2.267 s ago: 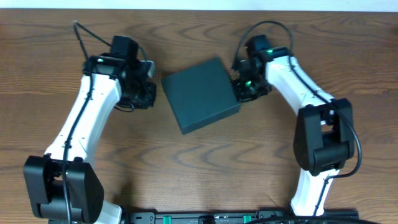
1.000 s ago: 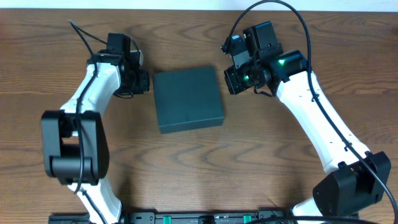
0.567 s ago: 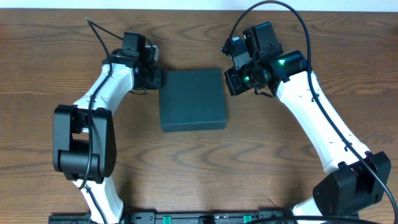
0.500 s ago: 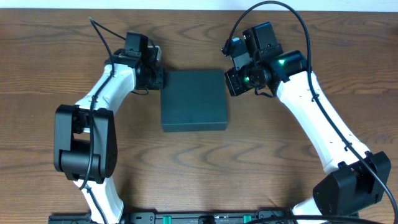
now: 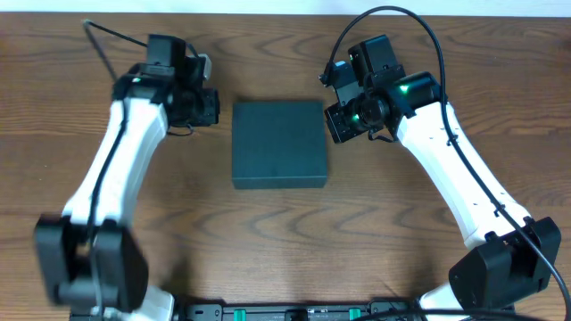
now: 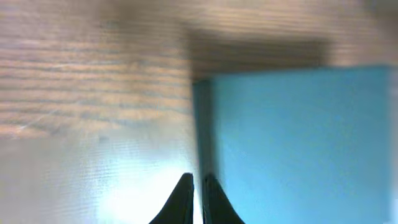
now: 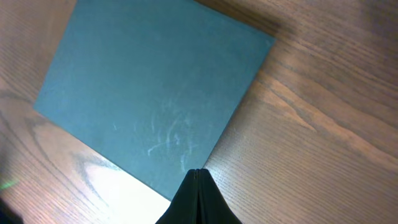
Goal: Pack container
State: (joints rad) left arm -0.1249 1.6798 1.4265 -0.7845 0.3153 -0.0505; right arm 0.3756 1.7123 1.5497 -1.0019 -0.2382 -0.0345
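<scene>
Two pincers flank the container [image 5: 278,144], which lies lid-down flat mid-bench [image 5: 285,232]; left pincer [image 6: 198,186] narrow, just off its left edge; right pincer [image 7: 196,177] pinched closed, empty, at its right edge, prob. to square it.

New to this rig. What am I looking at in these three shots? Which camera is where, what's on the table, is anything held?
Two white robot arms stand at a wooden table. The wide picture comes from a fixed camera above the table. The other two come from a camera on each wrist, looking down past that arm's own pincer.

The only loose thing on the table is the container, a dark teal box lying flat with its lid down.

The left pincer sits beside the box's left edge, and its fingers look nearly closed with nothing between them. The right pincer is shut, its tip over the box's right edge in the wrist view. Neither holds anything. That view also shows faint scuffs on the lid.
</scene>
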